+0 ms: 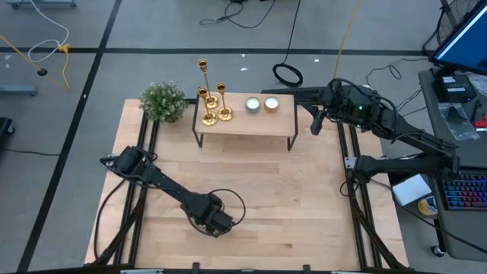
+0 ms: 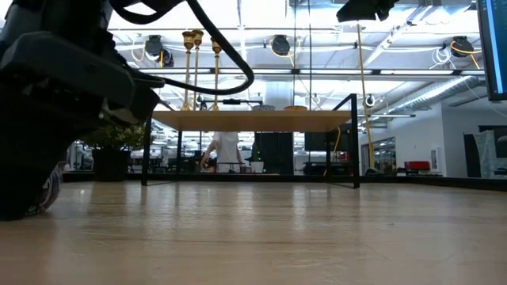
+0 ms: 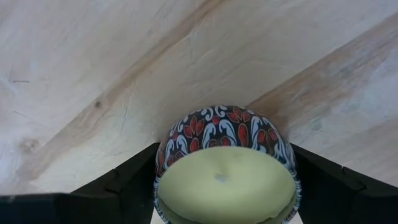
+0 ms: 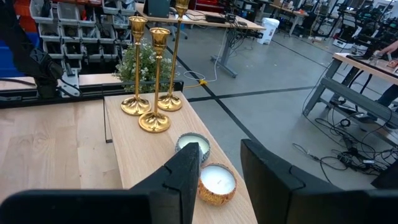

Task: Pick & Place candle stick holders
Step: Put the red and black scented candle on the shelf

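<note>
Left gripper [image 1: 217,223]: from above I see only its dark body near the table's front edge; the fingers sit underneath.
Patterned candle tin [image 3: 227,165]: in the left wrist view the picture's edge cuts off its near side, and the fingers [image 3: 134,180] on either side grip it.
Tallest candlestick [image 4: 176,56]: its top runs out of the right wrist view.
Silver candle tin [image 4: 193,144]: the right gripper's finger [image 4: 180,177] covers part of it.
Shelf top [image 2: 253,120]: from table height I see it edge-on, so the candlestick bases stay hidden.
Person [image 2: 226,150]: far behind the shelf, in a white top.
</note>
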Robot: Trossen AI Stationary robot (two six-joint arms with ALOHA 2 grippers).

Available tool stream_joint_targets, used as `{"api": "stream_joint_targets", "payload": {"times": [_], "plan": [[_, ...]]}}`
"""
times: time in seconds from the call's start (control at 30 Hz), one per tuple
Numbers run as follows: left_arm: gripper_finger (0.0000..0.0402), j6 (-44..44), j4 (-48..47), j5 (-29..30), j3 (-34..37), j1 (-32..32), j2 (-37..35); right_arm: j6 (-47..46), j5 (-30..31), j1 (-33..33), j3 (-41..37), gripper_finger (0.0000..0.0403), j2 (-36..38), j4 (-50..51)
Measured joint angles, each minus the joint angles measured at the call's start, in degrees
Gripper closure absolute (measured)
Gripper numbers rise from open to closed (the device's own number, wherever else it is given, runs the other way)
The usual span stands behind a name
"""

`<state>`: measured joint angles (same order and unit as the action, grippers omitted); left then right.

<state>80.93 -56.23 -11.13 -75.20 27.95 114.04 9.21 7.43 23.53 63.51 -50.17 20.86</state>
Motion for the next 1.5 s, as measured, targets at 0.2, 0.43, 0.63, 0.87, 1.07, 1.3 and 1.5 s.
{"api": "stream_joint_targets", "payload": {"times": [0.2, 0.43, 0.63, 0.87, 1.07, 1.3, 1.5], "plan": [[0.0110, -1.3, -1.5, -0.2, -0.3, -1.6, -0.4, 0.0, 0.0, 0.0, 0.0, 0.0289, 0.0, 0.0], [0.0109, -3.1, -3.2, 5.5, -0.3, -6.4, -7.7, 0.0, 0.0, 0.0, 0.0, 0.0289, 0.0, 0.0], [0.0109, -7.8, -5.9, 16.6, -5.3, -13.3, -15.9, 0.4, 0.0, 0.0, 0.0, 0.0289, 0.0, 0.0], [0.0109, -23.6, -7.1, 30.9, -20.6, -21.9, -16.6, 0.9, 0.0, 0.0, 0.0, 0.0289, 0.0, 0.0], [0.0109, -37.6, -7.0, 35.3, -34.3, -28.4, -9.7, 1.2, 0.0, 0.0, 0.0, 0.0289, 0.0, 0.0], [0.0109, -48.4, -10.8, 35.2, -51.9, -31.2, 4.0, 2.6, 0.2, 0.0, 0.0, 0.0289, 0.0, 0.0], [0.0109, -49.0, -12.2, 36.8, -59.8, -33.5, 11.3, 3.3, 0.3, 0.0, 0.0, 0.0289, 0.0, 0.0]]}}
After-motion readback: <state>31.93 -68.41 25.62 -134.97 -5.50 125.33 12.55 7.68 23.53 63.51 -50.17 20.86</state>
